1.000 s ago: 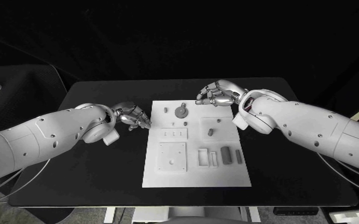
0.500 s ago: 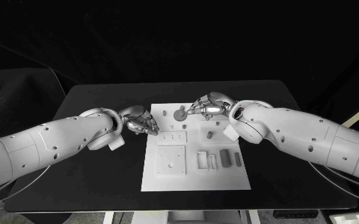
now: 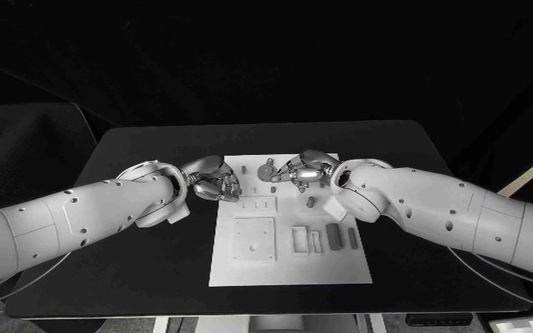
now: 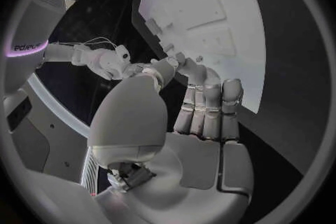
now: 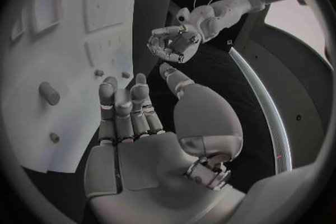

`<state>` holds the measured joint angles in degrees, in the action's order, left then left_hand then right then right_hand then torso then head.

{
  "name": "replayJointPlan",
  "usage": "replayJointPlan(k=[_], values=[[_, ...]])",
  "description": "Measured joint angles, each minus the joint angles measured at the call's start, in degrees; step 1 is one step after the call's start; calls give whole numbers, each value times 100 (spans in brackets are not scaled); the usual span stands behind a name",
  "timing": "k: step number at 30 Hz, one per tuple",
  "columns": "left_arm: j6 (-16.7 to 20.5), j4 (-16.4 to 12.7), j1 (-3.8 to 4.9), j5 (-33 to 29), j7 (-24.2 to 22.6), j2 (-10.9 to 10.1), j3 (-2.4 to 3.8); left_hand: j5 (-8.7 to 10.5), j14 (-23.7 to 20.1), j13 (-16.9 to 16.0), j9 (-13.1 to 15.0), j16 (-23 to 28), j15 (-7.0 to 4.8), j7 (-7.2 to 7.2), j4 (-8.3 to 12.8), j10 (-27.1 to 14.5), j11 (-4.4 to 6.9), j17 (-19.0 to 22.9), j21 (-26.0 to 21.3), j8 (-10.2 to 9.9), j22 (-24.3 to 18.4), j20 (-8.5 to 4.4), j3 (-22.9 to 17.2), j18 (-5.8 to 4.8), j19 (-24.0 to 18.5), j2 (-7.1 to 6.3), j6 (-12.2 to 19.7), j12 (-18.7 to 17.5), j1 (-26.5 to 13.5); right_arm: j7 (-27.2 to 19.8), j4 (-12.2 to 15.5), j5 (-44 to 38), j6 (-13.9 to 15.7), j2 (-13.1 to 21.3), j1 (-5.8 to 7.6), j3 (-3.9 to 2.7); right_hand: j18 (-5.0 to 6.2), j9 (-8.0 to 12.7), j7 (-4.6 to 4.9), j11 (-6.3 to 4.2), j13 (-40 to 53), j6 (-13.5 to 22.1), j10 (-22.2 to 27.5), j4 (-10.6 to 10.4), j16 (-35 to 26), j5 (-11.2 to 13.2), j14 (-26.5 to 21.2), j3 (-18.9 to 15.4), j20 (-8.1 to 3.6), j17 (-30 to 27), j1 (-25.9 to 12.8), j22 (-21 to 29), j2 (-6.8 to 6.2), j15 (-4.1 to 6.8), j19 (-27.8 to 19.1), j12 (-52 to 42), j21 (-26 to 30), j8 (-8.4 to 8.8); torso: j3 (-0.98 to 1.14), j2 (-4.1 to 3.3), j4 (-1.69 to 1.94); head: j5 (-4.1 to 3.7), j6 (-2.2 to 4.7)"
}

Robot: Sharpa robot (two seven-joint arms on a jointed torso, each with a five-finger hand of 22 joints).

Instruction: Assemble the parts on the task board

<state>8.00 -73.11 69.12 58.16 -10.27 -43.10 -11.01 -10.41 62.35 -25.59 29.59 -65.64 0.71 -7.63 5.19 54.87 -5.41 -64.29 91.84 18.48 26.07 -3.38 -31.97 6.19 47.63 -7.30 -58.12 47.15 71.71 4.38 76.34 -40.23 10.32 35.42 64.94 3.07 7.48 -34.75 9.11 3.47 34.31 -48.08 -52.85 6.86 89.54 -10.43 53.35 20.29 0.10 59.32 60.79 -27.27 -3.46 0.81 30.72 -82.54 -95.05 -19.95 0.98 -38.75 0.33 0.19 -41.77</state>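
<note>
Over the task board (image 3: 291, 260), left hand (image 3: 211, 179) fingers curled, empty, right hand (image 3: 300, 169) fingers apart, empty.

Task board (image 3: 283, 264): white, plain.
Parts (image 3: 334, 233): dark grey.
Table (image 3: 133, 271): black, plain.
Left hand (image 3: 213, 180): silver, on a white arm.
Right hand (image 3: 300, 169): silver, on a white arm.

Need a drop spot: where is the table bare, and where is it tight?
Bare black table lies either side of the task board and beyond its far edge. Crowded: the board's far end, where left hand and right hand hover.
</note>
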Motion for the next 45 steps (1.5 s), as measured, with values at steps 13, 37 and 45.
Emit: replayJointPlan(k=[13,37,45], values=[[271,-139,0,-4,-259,2,0,5,0,5,0,-23,0,0,39,0,0,-6,22,0,6,1,-39,2,-1,-45,0,0,45,-1005,-80,-1950,230,-28,-143,9,1,1,1,-20,-45,-3,-20,95,0,0,41,94,-20,-34,495,1,-77,21,20,0,0,0,6,-1,-2,14,13],[-1104,224,0,-1904,-245,78,-3,-6,0,39,0,-22,0,0,43,0,0,-4,45,0,11,3,-96,5,-2,-97,0,-34,113,-1888,24,-3026,847,-122,-206,21,1,3,9,-19,-82,-29,-20,111,0,0,28,108,-20,-57,899,7,-174,30,20,23,0,0,3,3,-3,-5,88],[-1897,404,0,-2482,-3,85,-3,-5,0,46,0,-22,0,0,43,0,0,-4,45,0,11,12,-96,5,-11,-74,0,-58,89,-1993,43,-3140,934,-144,-207,21,1,3,8,-19,-88,-29,-20,128,0,0,27,124,-20,-63,951,13,-182,28,20,23,0,0,0,2,-1,-1,91]])
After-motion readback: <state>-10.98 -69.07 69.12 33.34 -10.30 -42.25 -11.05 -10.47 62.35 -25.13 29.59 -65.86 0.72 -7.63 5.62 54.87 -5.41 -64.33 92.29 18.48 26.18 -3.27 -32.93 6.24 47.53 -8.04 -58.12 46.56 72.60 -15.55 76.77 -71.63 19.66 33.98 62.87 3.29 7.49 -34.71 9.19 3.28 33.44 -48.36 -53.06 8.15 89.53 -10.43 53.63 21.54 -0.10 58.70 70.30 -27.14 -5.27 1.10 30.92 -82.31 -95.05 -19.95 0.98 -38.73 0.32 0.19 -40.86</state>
